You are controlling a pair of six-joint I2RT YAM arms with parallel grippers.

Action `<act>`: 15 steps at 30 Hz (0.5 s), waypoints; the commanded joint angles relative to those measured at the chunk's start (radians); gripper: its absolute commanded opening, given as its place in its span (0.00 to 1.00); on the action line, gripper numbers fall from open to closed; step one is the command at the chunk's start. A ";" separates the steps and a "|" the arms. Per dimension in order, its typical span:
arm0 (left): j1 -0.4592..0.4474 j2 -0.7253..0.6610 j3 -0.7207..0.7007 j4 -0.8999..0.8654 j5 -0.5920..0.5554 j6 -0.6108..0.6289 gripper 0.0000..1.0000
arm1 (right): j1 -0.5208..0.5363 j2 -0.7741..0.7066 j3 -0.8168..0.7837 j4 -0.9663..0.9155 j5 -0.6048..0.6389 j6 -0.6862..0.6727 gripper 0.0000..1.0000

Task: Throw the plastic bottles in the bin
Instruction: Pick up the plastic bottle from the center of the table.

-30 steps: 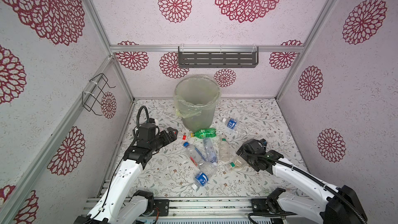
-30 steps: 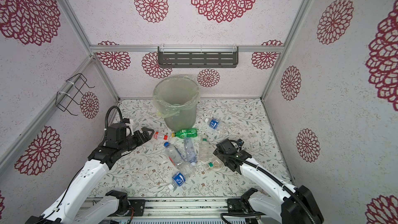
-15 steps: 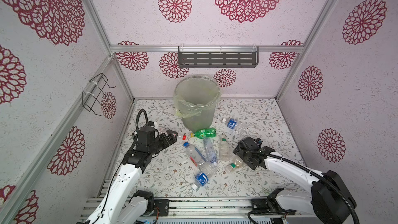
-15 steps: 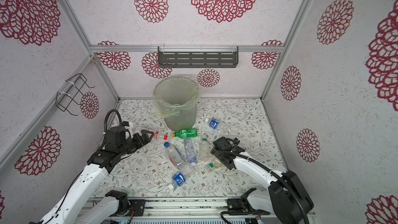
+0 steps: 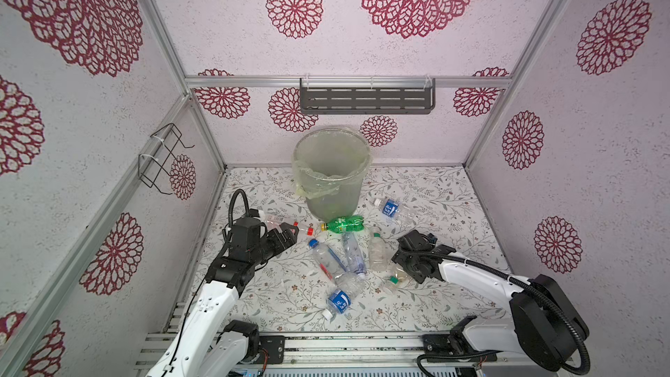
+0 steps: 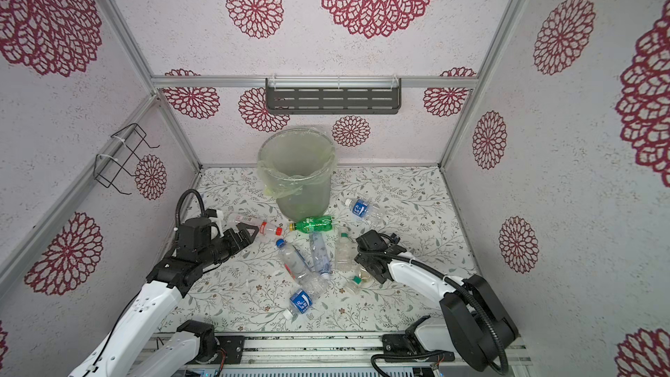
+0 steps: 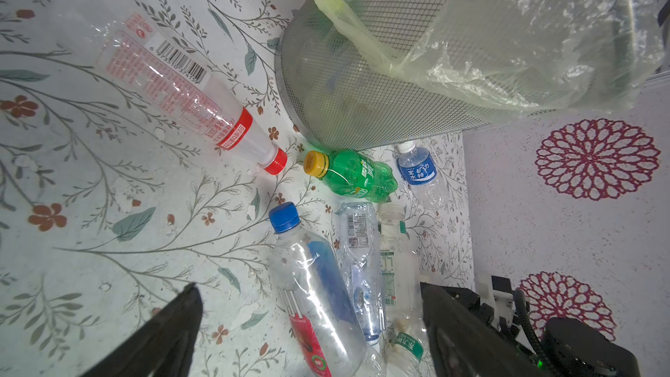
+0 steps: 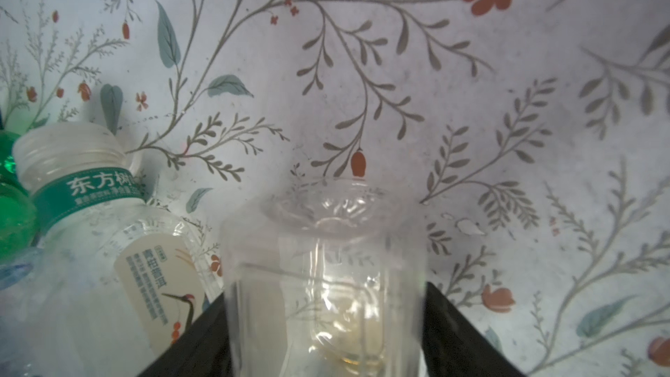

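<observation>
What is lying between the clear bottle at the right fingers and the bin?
On the table, the pale green-banded bottle and the green bottle at the bin's foot lie between; above them nothing visible does.

You can read a barcode on the red-capped bottle (image 7: 156,67), its digits beginning 6 973510; the pink print beside it is too small for you to make out. The blue-labelled bottle (image 7: 417,172) carries 宝矿力水特 in white characters. In the right wrist view, the white-capped bottle (image 8: 90,230) shows 东方树 on its green neck band and 青柑普洱 on its cream label. You cannot read the white lettering on the green bottle (image 7: 359,175).
</observation>
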 commanded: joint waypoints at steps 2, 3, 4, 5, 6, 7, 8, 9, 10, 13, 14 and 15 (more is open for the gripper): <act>-0.004 -0.020 -0.011 0.006 -0.010 -0.006 0.97 | -0.004 -0.017 -0.011 -0.010 0.018 0.014 0.70; -0.004 -0.022 -0.012 0.003 -0.009 -0.005 0.97 | -0.005 -0.023 -0.014 -0.007 0.019 0.012 0.67; -0.004 -0.025 -0.012 0.000 -0.012 -0.004 0.97 | -0.005 -0.029 -0.015 -0.008 0.018 0.012 0.67; -0.004 -0.026 -0.013 -0.004 -0.012 -0.007 0.97 | -0.005 -0.036 -0.016 -0.007 0.019 0.013 0.66; -0.004 -0.028 -0.014 -0.005 -0.011 -0.006 0.97 | -0.005 -0.045 -0.018 -0.005 0.022 0.010 0.65; -0.004 -0.031 -0.015 -0.004 -0.012 -0.005 0.97 | -0.005 -0.053 -0.020 -0.001 0.022 0.004 0.61; -0.004 -0.034 -0.017 -0.005 -0.012 -0.004 0.97 | -0.005 -0.062 -0.022 0.003 0.022 0.001 0.61; -0.004 -0.037 -0.019 -0.004 -0.013 -0.003 0.97 | -0.005 -0.071 -0.022 0.003 0.025 -0.001 0.59; -0.004 -0.038 -0.022 -0.003 -0.014 -0.001 0.97 | -0.005 -0.081 -0.022 0.006 0.029 -0.005 0.58; -0.003 -0.039 -0.029 -0.004 -0.022 0.004 0.97 | -0.005 -0.104 -0.017 0.012 0.029 -0.023 0.57; -0.004 -0.038 -0.029 -0.006 -0.022 0.004 0.97 | -0.005 -0.112 -0.013 0.016 0.028 -0.030 0.57; -0.004 -0.036 -0.028 -0.008 -0.022 0.005 0.97 | -0.005 -0.121 -0.010 0.016 0.028 -0.037 0.57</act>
